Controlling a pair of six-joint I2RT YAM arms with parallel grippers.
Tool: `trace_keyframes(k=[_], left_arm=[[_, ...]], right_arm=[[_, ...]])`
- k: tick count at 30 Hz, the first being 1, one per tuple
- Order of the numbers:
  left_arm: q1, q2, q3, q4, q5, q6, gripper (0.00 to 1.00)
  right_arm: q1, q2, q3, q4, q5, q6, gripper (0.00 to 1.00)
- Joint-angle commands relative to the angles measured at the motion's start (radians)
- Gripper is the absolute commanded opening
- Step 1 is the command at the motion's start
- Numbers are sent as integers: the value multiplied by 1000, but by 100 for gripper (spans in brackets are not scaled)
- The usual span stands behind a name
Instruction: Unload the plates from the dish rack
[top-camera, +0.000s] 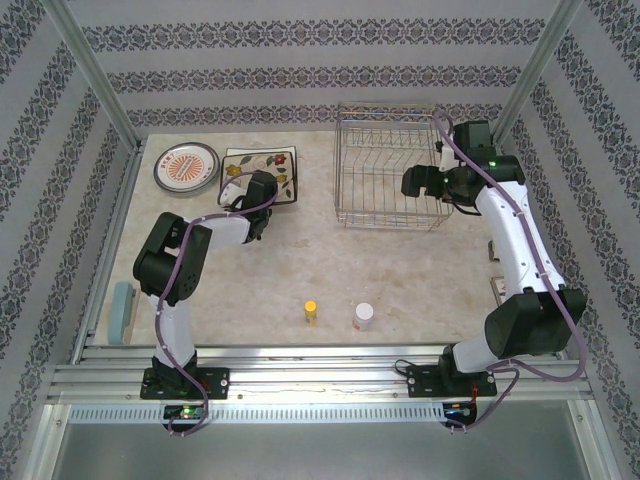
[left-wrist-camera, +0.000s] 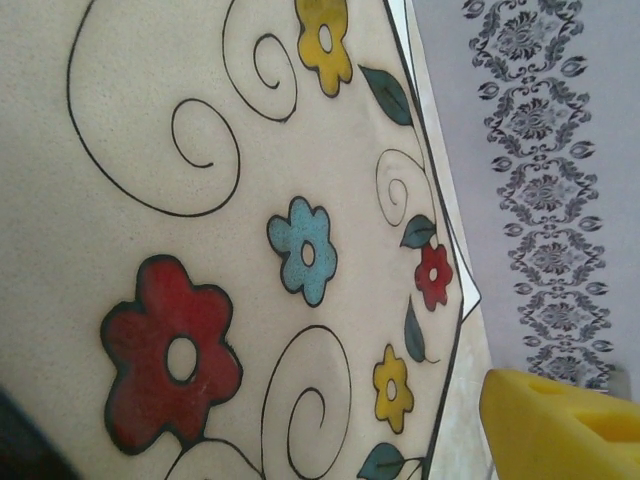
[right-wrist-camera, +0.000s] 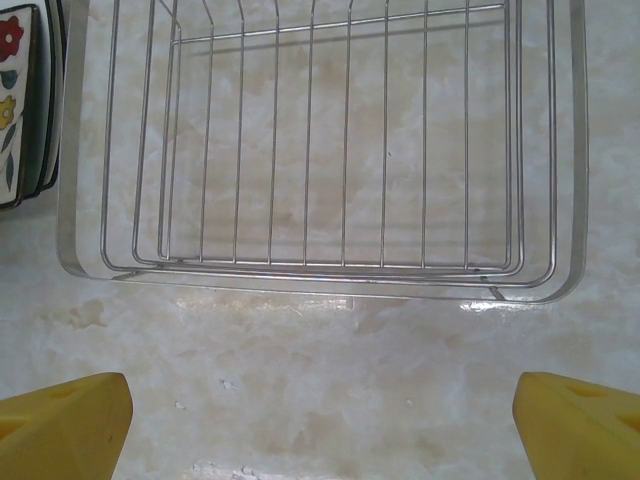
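Jaws first: the right gripper (right-wrist-camera: 320, 420) stood spread wide, its two yellow fingertips (right-wrist-camera: 65, 415) at the bottom corners of its wrist view with bare table between them. Of the left gripper (top-camera: 250, 186) I saw only one yellow finger (left-wrist-camera: 560, 425), just off the edge of the square plates (left-wrist-camera: 250, 230). Its partner was hidden, but those jaws stood wide, though I could not tell whether they were still moving.

The square plates (top-camera: 262, 165) lay flat near the far edge of the table (top-camera: 330, 270), left of centre. The wrist views showed more than one rim stacked there. A round plate (top-camera: 186, 166) with an orange centre lay just beside them in the far left corner. The left gripper hung low over the near part of the square plates.

To the right, the dish rack (top-camera: 390, 170) stood at the far edge, apart from the plates. The right gripper hovered at its near right side.

Near the front edge stood a small yellow bottle (top-camera: 311, 312) and a white bottle (top-camera: 363, 316), close together. A pale blue-green block (top-camera: 124, 310) lay along the left edge.
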Motion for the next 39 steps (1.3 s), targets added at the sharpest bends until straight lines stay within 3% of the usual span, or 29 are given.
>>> trace_keyframes(k=[1,6,9,14,21,25,27,30,34,37,39], left_arm=[[-8,-54,31,-138,28,69,85],[-3,-69,65,-253,46,130,88],[-2,-68,116,-352,59,185,100],[-5,-97,146,-416,77,273,100],[-62,-326,124,-478,22,604,100],[-76,-562,-26,-372,36,910,100],[-78,-692,-143,-316,-5,1046,100],[-70,-872,-347,-193,-125,1238,100],[-1,-949,-562,11,-188,1425,100],[115,-923,-645,46,-113,1386,100],[204,-890,-694,85,-56,1335,100]], right_arm=[[-17,-40,-21,44,-28,24,98],[-32,-62,-59,87,-59,39,98],[-38,-68,-77,103,-70,42,98],[-43,-95,-98,109,-64,31,98],[-34,-281,-303,301,-8,-20,98],[14,-493,-573,586,22,-95,98],[54,-611,-766,779,43,-153,98],[109,-728,-1022,1046,172,-172,98],[113,-640,-1153,1197,270,-99,98],[107,-489,-1095,1194,288,-109,98],[100,-407,-1083,1293,273,-153,98]])
